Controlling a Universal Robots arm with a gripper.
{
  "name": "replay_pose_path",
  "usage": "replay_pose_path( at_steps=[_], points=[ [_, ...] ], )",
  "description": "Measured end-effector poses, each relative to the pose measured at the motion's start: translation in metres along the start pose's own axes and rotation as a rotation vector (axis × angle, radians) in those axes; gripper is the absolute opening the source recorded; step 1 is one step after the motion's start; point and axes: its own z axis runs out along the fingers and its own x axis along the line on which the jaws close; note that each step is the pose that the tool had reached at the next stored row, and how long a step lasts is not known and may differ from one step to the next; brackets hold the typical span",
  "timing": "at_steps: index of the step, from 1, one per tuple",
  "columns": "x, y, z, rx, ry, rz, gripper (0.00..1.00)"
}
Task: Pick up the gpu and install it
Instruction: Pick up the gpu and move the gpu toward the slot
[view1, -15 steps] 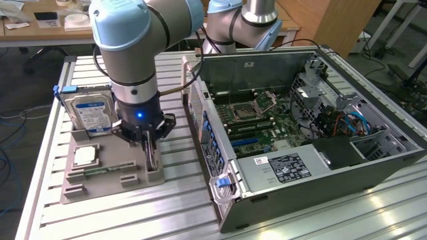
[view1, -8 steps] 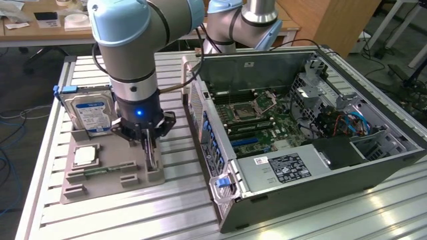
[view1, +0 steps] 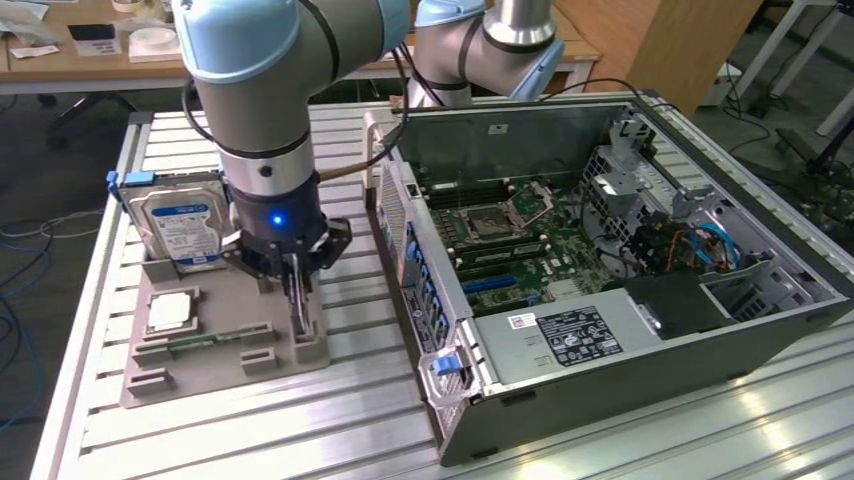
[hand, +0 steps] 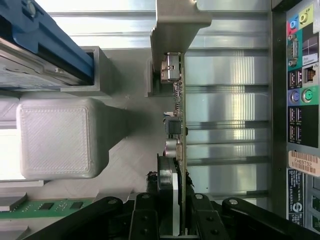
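Note:
The gpu (view1: 306, 322) stands on its edge in a slot of the grey parts holder (view1: 200, 385), right of the holder's middle in the exterior view. In the wrist view the gpu (hand: 178, 125) shows edge-on, a thin green board with its silvery bracket (hand: 176, 30) at the far end and the black fan shroud near the fingers. My gripper (view1: 299, 290) comes straight down on the card, and the black fingers (hand: 145, 222) press it from both sides. The gripper (hand: 172, 222) is shut on the gpu, which still sits in the holder.
A hard drive (view1: 184, 225) with a blue-white label stands at the holder's back, with a square processor chip (view1: 171, 312) and a green memory stick (view1: 180, 347) in front of it. The open computer case (view1: 747, 330) lies at the exterior view's right, motherboard (view1: 514, 240) exposed. Its port panel (hand: 300, 100) is close to the card.

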Motion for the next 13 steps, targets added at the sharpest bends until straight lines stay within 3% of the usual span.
replay_pose_path(
  at_steps=[13],
  points=[
    [0.000,0.0005,-0.0113,0.0000,-0.0001,0.000,0.28]
  ],
)
